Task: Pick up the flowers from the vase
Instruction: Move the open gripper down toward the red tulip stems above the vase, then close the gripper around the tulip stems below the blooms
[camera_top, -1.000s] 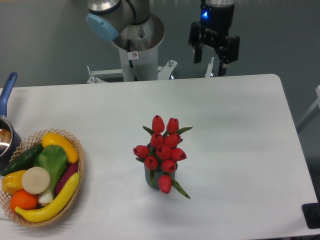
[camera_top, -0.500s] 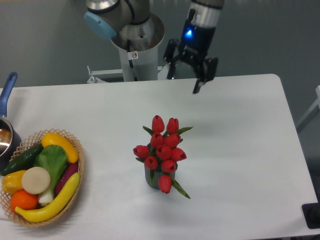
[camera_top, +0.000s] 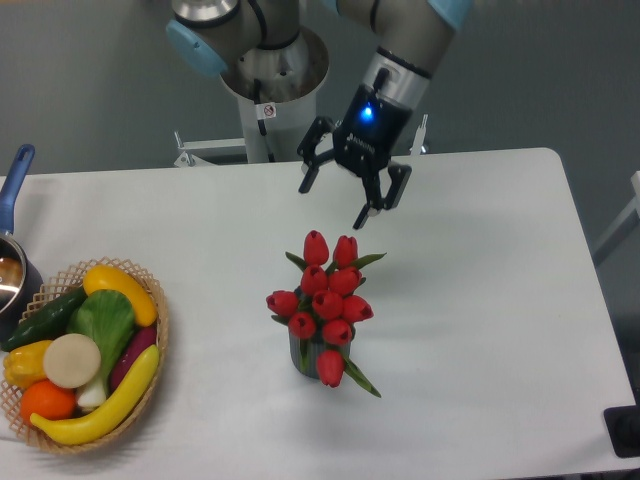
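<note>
A bunch of red tulip flowers (camera_top: 325, 298) with green leaves stands upright in a small dark grey vase (camera_top: 303, 358) near the middle of the white table (camera_top: 480, 300). The buds hide most of the vase. My gripper (camera_top: 333, 204) is open and empty, with its jaws spread wide. It hangs above the table just behind the top of the bunch, apart from the buds.
A wicker basket (camera_top: 150, 345) of toy vegetables and fruit sits at the front left. A pot with a blue handle (camera_top: 14, 180) is at the left edge. The arm's base column (camera_top: 270, 110) stands behind the table. A dark object (camera_top: 625, 432) is at the front right corner.
The gripper has come down and leftward from the back right of the table to just behind the flowers. It stays open. The flowers and vase have not moved.
</note>
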